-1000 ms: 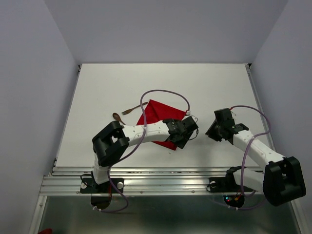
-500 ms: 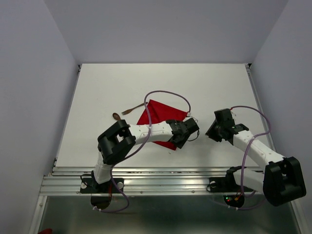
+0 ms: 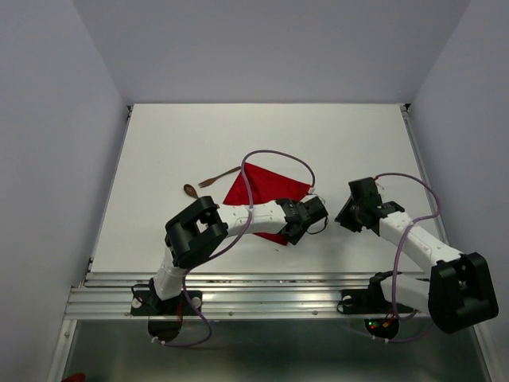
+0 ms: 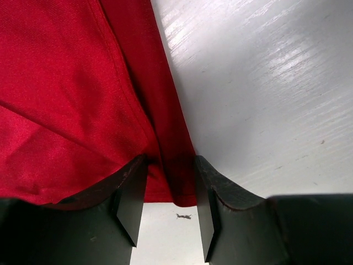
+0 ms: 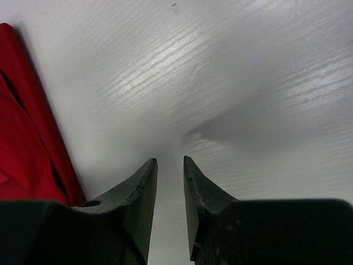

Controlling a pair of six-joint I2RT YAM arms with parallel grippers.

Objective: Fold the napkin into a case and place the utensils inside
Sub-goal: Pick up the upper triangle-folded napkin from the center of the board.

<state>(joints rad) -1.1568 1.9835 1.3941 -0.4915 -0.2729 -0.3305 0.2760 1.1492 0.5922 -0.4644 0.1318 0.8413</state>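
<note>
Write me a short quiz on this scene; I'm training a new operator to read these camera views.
1. True or false: the right gripper holds the bright red square cloth napkin.
2. The two slim dark brown wooden utensils lie: A on the napkin; B on the white table, left of the napkin; C between the right gripper's fingers.
3. What lies between the fingers of the left gripper?
Key: 1 false, its jaws stand empty over bare table. 2 B. 3 the napkin's edge.
</note>
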